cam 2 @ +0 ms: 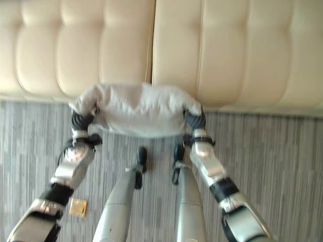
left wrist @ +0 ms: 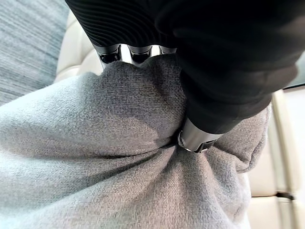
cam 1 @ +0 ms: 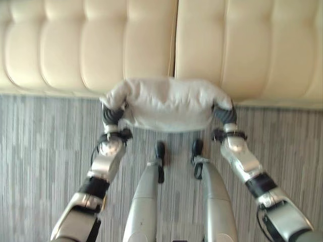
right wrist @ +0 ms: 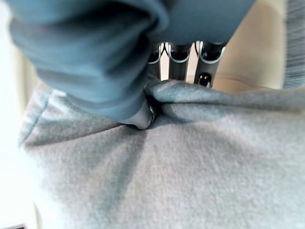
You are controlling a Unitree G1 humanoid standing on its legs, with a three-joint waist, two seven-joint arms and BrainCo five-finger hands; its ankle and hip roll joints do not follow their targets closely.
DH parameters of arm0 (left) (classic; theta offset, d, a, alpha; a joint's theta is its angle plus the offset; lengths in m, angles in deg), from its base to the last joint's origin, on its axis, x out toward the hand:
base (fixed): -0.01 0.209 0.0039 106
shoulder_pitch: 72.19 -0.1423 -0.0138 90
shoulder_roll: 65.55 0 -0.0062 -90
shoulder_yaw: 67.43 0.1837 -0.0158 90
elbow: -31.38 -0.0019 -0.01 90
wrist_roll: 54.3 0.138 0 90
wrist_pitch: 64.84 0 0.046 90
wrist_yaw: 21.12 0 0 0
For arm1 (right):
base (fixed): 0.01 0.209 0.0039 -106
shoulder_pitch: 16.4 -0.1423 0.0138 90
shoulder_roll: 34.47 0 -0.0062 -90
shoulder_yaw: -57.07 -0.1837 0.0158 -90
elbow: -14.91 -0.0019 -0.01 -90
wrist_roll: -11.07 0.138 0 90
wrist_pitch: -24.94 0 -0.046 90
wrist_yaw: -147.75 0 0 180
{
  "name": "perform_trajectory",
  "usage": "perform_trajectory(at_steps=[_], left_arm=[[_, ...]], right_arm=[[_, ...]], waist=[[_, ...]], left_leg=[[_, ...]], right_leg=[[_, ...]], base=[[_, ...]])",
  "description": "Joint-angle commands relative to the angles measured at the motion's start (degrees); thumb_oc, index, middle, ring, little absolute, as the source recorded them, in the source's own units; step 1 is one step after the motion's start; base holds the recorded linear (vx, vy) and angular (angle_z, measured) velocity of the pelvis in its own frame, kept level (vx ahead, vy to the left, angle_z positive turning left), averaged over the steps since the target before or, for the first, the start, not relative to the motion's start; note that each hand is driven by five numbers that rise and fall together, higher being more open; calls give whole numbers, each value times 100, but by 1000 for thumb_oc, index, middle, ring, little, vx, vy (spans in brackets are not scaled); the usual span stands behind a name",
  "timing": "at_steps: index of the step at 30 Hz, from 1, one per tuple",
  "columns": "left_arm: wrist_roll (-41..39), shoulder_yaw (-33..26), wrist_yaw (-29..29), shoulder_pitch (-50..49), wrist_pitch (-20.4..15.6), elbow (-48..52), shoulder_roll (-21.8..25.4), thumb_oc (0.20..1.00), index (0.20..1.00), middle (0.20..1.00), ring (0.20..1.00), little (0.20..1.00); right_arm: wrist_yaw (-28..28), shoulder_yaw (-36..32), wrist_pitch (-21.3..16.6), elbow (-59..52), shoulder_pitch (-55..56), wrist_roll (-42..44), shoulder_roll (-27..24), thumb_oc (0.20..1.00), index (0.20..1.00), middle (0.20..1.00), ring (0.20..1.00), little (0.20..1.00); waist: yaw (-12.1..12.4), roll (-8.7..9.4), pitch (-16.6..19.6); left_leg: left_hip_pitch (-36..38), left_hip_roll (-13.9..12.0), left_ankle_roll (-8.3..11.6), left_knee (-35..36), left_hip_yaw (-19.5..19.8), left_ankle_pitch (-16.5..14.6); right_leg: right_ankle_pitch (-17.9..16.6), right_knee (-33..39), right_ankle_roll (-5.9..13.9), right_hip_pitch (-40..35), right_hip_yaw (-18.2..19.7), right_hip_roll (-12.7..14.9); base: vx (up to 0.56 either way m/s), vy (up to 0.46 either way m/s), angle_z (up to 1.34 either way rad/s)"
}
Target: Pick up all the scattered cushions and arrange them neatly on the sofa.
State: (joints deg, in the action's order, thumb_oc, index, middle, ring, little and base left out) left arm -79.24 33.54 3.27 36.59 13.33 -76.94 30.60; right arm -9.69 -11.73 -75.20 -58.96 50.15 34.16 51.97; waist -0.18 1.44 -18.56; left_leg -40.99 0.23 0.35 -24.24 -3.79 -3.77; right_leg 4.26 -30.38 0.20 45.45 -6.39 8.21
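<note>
A light grey cushion [cam 1: 169, 103] hangs between my two hands, above the carpet just in front of the cream sofa [cam 1: 151, 45]. My left hand [cam 1: 112, 116] pinches its left end; in the left wrist view the thumb [left wrist: 195, 136] digs into the grey cloth [left wrist: 119, 157] with the fingers [left wrist: 131, 53] over the top. My right hand [cam 1: 225, 115] grips the right end the same way, thumb [right wrist: 140, 117] pressed into the cushion [right wrist: 190, 162]. The cushion's far edge overlaps the front edge of the sofa seat.
The sofa's tufted seat [cam 2: 227, 50] runs across the whole top of the view, split by a seam [cam 1: 175, 40] in the middle. Grey striped carpet [cam 1: 45, 141] lies below it. A small tan square thing [cam 2: 78, 207] lies on the carpet by my left arm.
</note>
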Motion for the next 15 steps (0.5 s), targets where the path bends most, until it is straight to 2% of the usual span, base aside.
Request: perform_trajectory(at_steps=[1,4,6,8,9,15], left_arm=[[591,253,-560,-151,-402,646,-171,200,200,200,200,200],[900,100,-653,-871,-418,1166,-62,200,200,200,200,200],[831,-108,-676,-1414,-472,1472,-59,200,200,200,200,200],[820,-150,-699,-1559,-474,1578,-34,200,200,200,200,200],[841,-291,-790,-1824,-469,1705,50,200,200,200,200,200],[848,-481,-867,-2148,-415,1938,156,200,200,200,200,200]], right_arm=[[-979,294,-383,-1048,353,-406,124,200,200,200,200,200],[-1276,46,-396,-1588,1106,-417,-130,200,200,200,200,200],[-1428,-183,-429,-1884,1617,-332,-265,200,200,200,200,200],[-1485,-273,-431,-1987,1732,-300,-308,200,200,200,200,200],[-1582,-477,-418,-2145,1957,-263,-373,200,200,200,200,200],[-1645,-661,-381,-2352,2116,-225,-393,200,200,200,200,200]], waist=[[-83,18,358],[-108,66,531],[-89,126,737],[-86,148,817],[-86,153,1011],[-29,110,1284]], left_leg=[[1003,106,60,499,199,-265],[1754,63,81,924,207,-215],[2359,-11,75,1244,156,-192],[2559,-9,64,1384,130,-166],[2832,-11,48,1570,64,-173],[3447,15,11,1846,-58,-221]], right_leg=[[-353,1219,390,-1385,-68,32],[-409,1720,447,-2168,-110,-17],[-498,2135,510,-2810,-62,-95],[-554,2296,535,-2994,-49,-119],[-568,2477,571,-3262,-33,-172],[-601,2699,643,-3782,43,-174]], base=[[209,-10,-1],[218,9,-6],[233,20,-5],[195,27,-19],[195,34,-21],[146,78,-16]])
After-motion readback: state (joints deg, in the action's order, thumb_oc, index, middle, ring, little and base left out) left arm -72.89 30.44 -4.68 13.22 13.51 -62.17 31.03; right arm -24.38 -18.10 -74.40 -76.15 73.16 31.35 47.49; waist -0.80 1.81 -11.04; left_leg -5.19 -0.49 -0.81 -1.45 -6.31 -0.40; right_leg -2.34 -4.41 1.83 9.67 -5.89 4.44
